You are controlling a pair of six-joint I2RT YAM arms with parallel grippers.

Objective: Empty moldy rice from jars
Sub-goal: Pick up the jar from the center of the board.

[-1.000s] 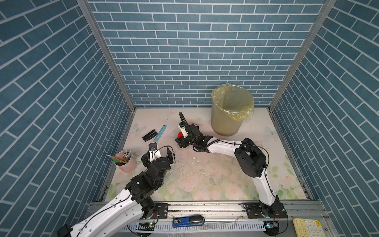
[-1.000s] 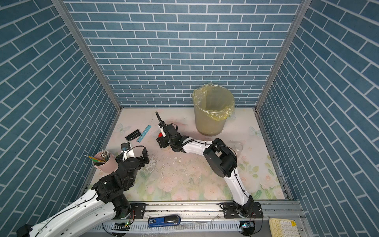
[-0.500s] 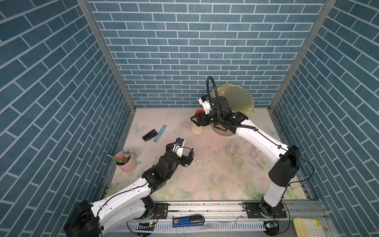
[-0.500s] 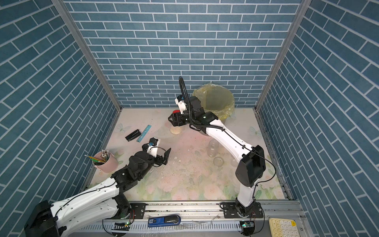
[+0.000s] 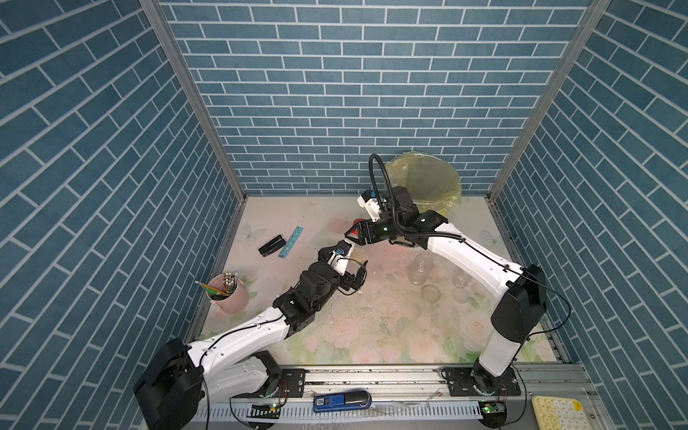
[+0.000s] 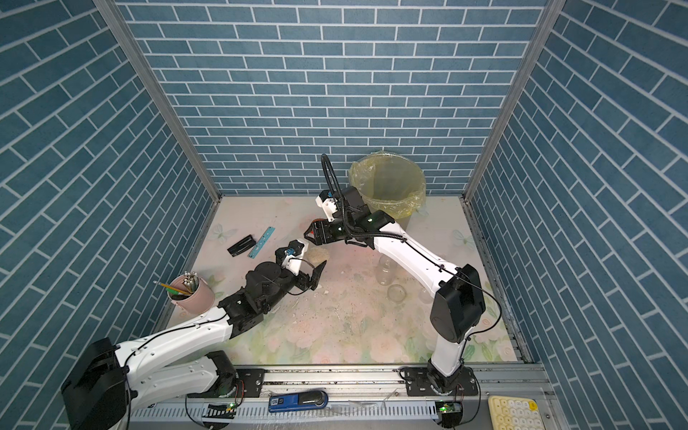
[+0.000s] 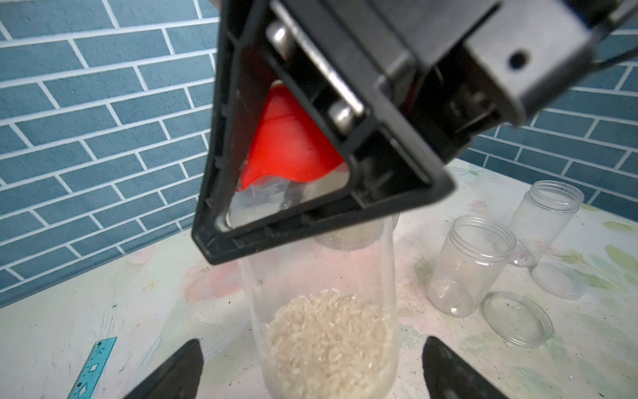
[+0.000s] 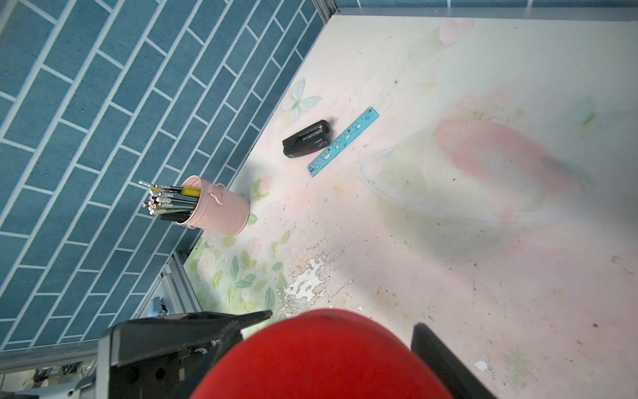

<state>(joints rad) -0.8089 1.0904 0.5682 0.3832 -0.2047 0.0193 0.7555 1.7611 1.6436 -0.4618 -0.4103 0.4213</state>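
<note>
Left wrist view: left pincer (image 7: 312, 342) stands wide open astride the rice jar (image 7: 321, 262) held up off the bench (image 7: 103, 293), placed to take it. Moldy rice (image 7: 328, 338) fills the jar's lower part. Right pincer (image 8: 343, 321) grips the red cap (image 7: 286, 138), still on the neck, the jar hanging from it.

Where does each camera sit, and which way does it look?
Both top views: high over the front edge, looking down at the whole table; left arm and right arm show.
Left wrist: on the left arm, looking past its open jaws at the jar of rice; the right arm's jaws hold the red cap.
Right wrist: on the right arm, looking down at the pencil cup, stapler and ruler; its jaws grip the red cap.
Shared: both wrist views show the red cap and ruler.
</note>
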